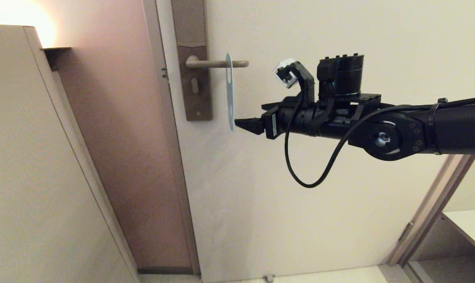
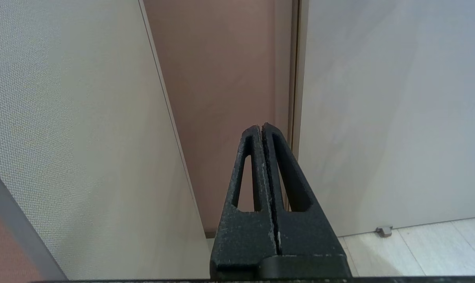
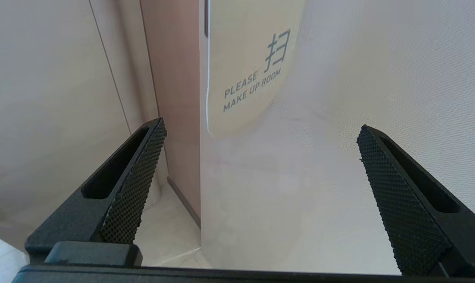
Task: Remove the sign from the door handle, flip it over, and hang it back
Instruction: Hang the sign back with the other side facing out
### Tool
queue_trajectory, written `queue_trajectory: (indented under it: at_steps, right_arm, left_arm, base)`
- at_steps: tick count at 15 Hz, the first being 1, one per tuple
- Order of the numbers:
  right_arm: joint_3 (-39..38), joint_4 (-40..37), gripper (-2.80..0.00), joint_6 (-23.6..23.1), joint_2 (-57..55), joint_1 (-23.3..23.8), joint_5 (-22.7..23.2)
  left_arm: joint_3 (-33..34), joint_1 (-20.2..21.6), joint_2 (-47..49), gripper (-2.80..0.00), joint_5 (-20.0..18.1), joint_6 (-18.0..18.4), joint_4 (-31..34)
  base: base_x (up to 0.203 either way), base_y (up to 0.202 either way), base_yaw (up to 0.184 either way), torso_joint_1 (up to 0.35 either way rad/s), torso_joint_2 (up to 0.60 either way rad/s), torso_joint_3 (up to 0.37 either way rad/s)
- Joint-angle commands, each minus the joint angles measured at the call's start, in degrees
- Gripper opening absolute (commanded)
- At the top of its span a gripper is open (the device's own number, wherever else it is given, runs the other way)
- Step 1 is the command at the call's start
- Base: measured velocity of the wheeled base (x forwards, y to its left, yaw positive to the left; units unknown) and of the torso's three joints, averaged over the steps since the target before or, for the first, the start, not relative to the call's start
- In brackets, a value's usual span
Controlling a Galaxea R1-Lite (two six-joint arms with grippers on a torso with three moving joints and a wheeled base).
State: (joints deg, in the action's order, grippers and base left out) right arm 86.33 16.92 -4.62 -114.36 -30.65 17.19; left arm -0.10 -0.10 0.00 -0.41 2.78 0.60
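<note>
The sign (image 1: 230, 94) hangs on the door handle (image 1: 216, 63), seen edge-on in the head view as a thin pale strip near the lever's free end. The handle sits on a tall brown backplate (image 1: 196, 90). My right gripper (image 1: 242, 124) is open and level, its tips just right of the sign's lower end, not holding it. In the right wrist view the sign (image 3: 249, 67) shows its white "PLEASE MAKE UP ROOM" face ahead of the open gripper (image 3: 261, 127). My left gripper (image 2: 261, 127) is shut and empty, low down, pointing at the door frame.
A beige wall panel (image 1: 33, 157) stands to the left of the brown door frame (image 1: 115, 137). A small door stop (image 1: 268, 278) sits on the floor. A white shelf (image 1: 471, 228) is at the lower right.
</note>
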Motion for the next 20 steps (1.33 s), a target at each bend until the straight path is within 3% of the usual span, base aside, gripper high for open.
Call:
queue_trajectory:
  at_steps: [1, 2, 3, 20]
  right_arm:
    - [0.2, 0.1, 0.00, 0.0, -0.6, 0.0, 0.1]
    - [0.2, 0.1, 0.00, 0.0, -0.7, 0.0, 0.2]
    - [0.2, 0.1, -2.80, 0.0, -0.9, 0.0, 0.2]
    - [-0.6, 1.1, -2.80, 0.0, -0.4, 0.3, -0.1]
  left_arm:
    - [0.0, 0.0, 0.1, -2.80, 0.0, 0.0, 0.0]
    - [0.0, 0.0, 0.1, -2.80, 0.0, 0.0, 0.0]
    - [0.0, 0.0, 0.1, -2.80, 0.0, 0.0, 0.0]
    - [0.0, 0.0, 0.1, -2.80, 0.0, 0.0, 0.0]
  base:
    - [0.000, 0.000, 0.000, 0.000, 0.00, 0.000]
    - [0.000, 0.000, 0.000, 0.000, 0.00, 0.000]
    - [0.000, 0.000, 0.000, 0.000, 0.00, 0.000]
    - [0.000, 0.000, 0.000, 0.000, 0.00, 0.000]
